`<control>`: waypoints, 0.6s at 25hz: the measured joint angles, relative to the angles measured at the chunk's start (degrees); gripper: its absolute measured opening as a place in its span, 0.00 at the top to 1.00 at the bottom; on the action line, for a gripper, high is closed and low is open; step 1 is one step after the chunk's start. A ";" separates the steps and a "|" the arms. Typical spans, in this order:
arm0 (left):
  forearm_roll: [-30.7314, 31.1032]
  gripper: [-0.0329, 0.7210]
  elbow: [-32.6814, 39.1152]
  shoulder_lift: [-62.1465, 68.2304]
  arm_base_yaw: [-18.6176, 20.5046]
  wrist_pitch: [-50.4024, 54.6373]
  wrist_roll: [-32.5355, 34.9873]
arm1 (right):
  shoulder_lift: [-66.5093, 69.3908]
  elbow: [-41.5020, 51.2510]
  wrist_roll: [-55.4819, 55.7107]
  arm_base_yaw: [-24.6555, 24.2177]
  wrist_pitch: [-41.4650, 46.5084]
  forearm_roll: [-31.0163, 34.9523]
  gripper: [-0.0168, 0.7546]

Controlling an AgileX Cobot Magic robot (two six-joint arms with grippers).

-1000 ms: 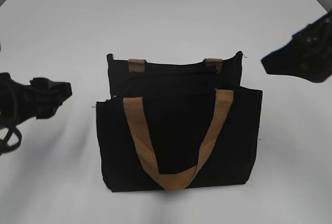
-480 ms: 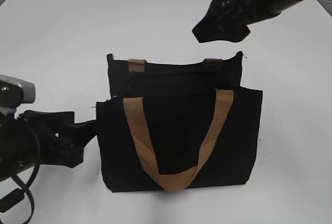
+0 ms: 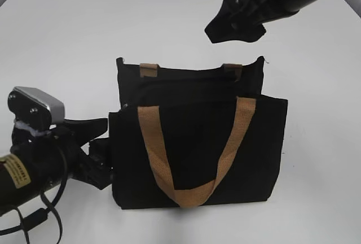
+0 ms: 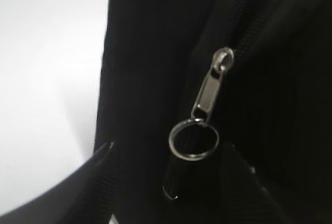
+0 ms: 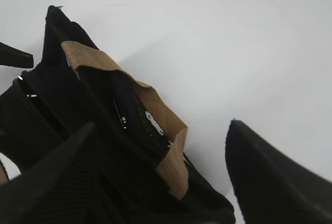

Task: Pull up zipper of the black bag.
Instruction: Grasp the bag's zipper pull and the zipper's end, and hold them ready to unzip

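Bag status: black bag [image 3: 194,148] stands upright on the white table [image 3: 67,29], tan handle [image 3: 192,153] hanging down its front. My left gripper [image 3: 96,151] sits at the bag's left edge, jaws apart, with the zipper's ring pull [image 4: 193,139] between them. Right gripper [image 3: 234,26] hovers above the bag's rear rim, jaws apart.

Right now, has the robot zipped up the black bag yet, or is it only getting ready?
Only getting ready. Done so far: the left gripper has reached the black bag at its left edge, and its wrist camera shows the zipper pull ring right in front of open fingers. Nothing grips the ring yet. The right gripper hangs open above the bag. Grabbing the ring and sliding the zipper remain.
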 joint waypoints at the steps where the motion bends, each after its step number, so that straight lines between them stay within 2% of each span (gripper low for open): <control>1: 0.64 0.34 -0.46 1.14 0.00 -0.49 0.00 | 0.05 0.00 0.00 0.00 0.00 0.06 0.23; 10: 2.59 0.35 -4.96 8.27 0.00 -1.24 -0.02 | 0.05 0.00 -0.06 0.00 -0.05 0.06 0.23; 13: 2.65 0.44 -6.16 9.82 0.00 -1.29 -0.06 | 0.05 0.00 -0.11 0.00 -0.05 0.13 0.23; 15: 2.42 0.57 -6.15 10.10 0.00 -1.49 -0.06 | 0.05 0.00 -0.11 0.00 -0.05 0.24 0.23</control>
